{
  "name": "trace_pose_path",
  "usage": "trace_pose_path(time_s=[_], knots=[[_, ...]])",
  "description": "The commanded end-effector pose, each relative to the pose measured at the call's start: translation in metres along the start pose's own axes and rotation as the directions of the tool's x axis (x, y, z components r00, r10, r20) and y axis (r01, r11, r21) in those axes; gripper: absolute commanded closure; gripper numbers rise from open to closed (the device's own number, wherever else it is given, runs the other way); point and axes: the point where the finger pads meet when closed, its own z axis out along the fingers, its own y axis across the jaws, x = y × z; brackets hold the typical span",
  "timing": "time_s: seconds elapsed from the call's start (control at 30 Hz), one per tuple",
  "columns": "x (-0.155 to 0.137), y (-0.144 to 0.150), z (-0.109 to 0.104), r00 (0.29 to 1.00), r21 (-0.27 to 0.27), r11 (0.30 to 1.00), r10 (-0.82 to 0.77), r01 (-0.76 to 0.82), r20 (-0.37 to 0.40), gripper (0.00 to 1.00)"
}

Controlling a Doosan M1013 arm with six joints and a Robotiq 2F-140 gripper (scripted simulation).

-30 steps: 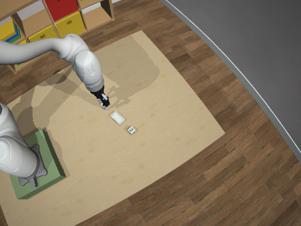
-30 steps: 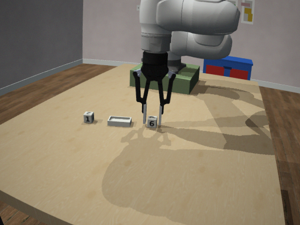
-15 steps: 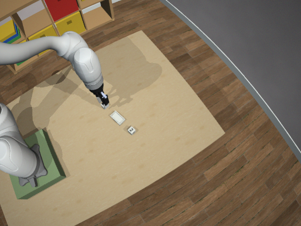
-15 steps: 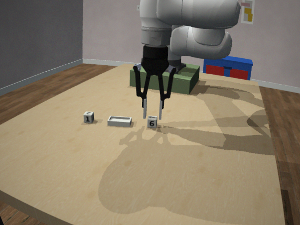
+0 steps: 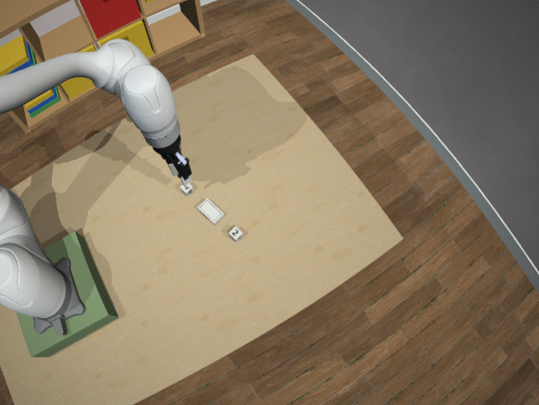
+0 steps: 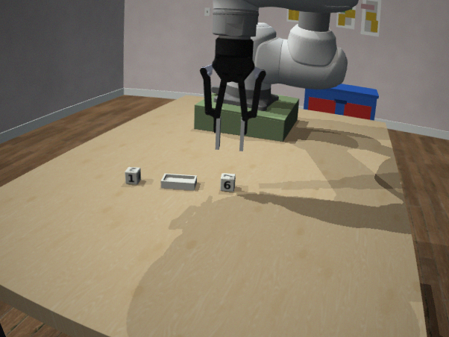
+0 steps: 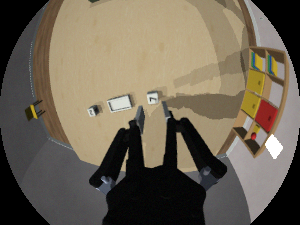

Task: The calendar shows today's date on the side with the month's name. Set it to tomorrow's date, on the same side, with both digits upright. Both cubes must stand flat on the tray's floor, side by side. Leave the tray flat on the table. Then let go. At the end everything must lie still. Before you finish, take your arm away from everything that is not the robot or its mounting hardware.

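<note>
An empty white tray (image 5: 206, 216) (image 6: 178, 185) (image 7: 120, 103) lies flat on the table. One white cube (image 5: 235, 233) (image 6: 132, 175) (image 7: 93, 111) stands on the table on one side of it, with a 2 on top and a 1 on the side towards the exterior camera. The other cube (image 5: 187, 189) (image 6: 227, 182) (image 7: 153, 98) stands on the table on the tray's other side and shows a 6 towards that camera. My gripper (image 5: 183, 179) (image 6: 229, 147) (image 7: 153, 108) hangs right above this second cube, clear of it. Its fingers stand a cube's width apart with nothing between them.
The arm's green base block (image 5: 85, 287) (image 6: 261, 123) stands at the table's far end. A shelf unit (image 5: 54, 54) with coloured bins and a blue and red cabinet (image 6: 341, 101) stand off the table.
</note>
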Motion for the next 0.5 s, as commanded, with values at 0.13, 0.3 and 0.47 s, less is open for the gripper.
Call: trace_pose_path(time_s=[0.13, 0.3, 0.47], knots=[[0.0000, 0.0000, -0.0085, 1.000, 0.000, 1.000, 0.000, 0.000, 0.000, 0.72], [0.0000, 0.0000, -0.0085, 1.000, 0.000, 1.000, 0.000, 0.000, 0.000, 0.00], [0.0000, 0.0000, -0.0085, 1.000, 0.000, 1.000, 0.000, 0.000, 0.000, 0.00]])
